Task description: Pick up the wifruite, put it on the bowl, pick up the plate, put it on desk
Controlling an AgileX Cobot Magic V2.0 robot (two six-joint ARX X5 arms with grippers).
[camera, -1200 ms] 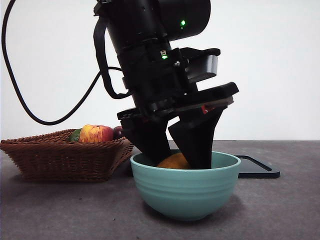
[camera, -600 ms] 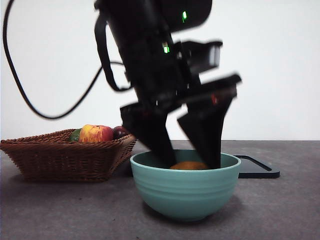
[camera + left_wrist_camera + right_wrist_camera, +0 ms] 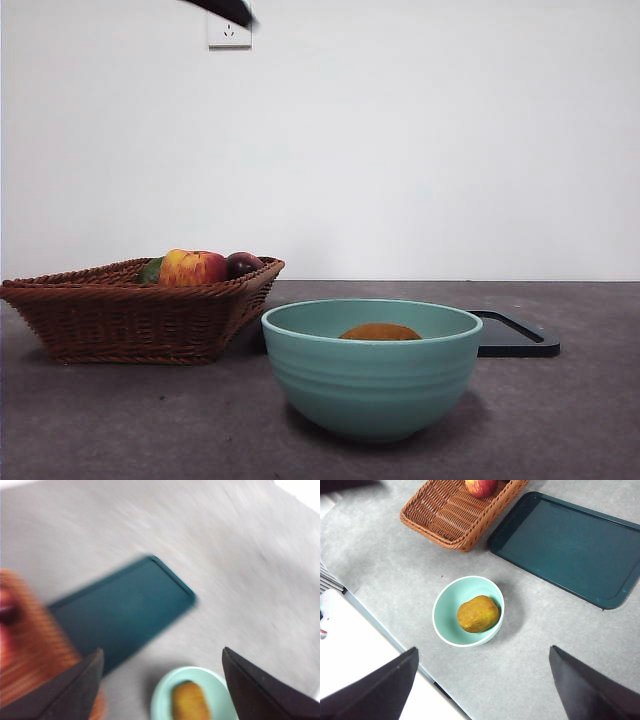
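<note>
The orange-brown wifruite (image 3: 380, 331) lies inside the teal bowl (image 3: 370, 385) at the front centre of the grey desk (image 3: 120, 430). Nothing touches it. My left gripper (image 3: 162, 652) hangs open high above the bowl (image 3: 160, 700) and the wifruite (image 3: 190, 707); that view is blurred. From farther up, my right gripper (image 3: 484, 650) is open too, over the bowl (image 3: 445, 615) and wifruite (image 3: 478, 613). The plate (image 3: 515, 340), a dark flat rectangular tray, lies behind the bowl to the right. It also shows as the plate (image 3: 125, 610) and the plate (image 3: 570, 545).
A brown wicker basket (image 3: 130, 310) stands left of the bowl with a red-yellow apple (image 3: 192, 267) and a dark purple fruit (image 3: 243, 264) in it. Only a black arm tip (image 3: 230, 10) shows at the top edge. The table's edge (image 3: 395, 642) runs near the bowl.
The arm whose open jaws stood in the bowl around the wifruite has risen out of the front view. The wifruite stays lying in the bowl.
</note>
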